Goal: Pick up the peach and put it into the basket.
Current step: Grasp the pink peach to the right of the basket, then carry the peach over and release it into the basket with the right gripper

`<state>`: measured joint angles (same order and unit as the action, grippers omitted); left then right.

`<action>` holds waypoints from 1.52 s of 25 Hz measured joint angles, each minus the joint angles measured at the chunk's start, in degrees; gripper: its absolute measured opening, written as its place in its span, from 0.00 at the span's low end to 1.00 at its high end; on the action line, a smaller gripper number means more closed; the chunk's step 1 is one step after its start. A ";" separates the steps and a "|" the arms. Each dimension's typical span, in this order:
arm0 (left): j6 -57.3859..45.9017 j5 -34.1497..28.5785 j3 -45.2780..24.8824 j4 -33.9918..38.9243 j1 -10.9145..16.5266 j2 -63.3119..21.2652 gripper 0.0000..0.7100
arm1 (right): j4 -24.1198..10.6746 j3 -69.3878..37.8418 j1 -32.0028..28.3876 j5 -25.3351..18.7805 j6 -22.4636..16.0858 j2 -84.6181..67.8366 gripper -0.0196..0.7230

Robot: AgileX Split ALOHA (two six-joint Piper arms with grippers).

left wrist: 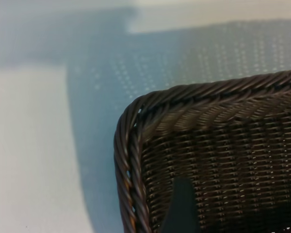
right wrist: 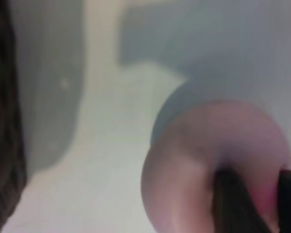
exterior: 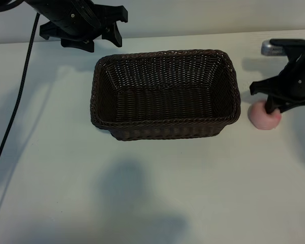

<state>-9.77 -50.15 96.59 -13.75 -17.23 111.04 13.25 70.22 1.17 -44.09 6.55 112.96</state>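
peach (exterior: pixel 265 118): pink, on table | basket (exterior: pixel 165 129): brown wicker, seemingly empty

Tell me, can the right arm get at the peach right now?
Probably yes. The right gripper is already down on the peach, fingers on its top, and nothing stands between them; the basket sits off to one side.

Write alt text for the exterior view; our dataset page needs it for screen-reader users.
The right gripper is down on a pink peach lying on the white table, just right of an empty dark wicker basket. The left gripper is parked beyond the basket's far left corner.
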 joint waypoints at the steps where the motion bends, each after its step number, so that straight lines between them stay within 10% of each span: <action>1: 0.00 0.00 0.00 0.00 0.00 0.00 0.84 | 0.00 0.00 0.00 -0.31 0.00 0.19 0.27; 5: 0.00 0.00 0.00 0.00 0.00 0.00 0.84 | 0.02 0.51 0.00 -1.33 0.00 -0.72 0.09; 22: 0.00 0.05 0.00 0.00 0.00 0.00 0.84 | -1.90 28.15 5.19 -22.09 -3.90 -4.38 0.08; 38: 0.02 0.05 0.00 0.00 0.00 0.00 0.84 | -1.43 29.29 23.79 -16.27 -4.87 3.24 0.08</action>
<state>-9.75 -50.10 96.59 -13.75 -17.23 111.04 11.82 99.51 24.95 -60.36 1.68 116.20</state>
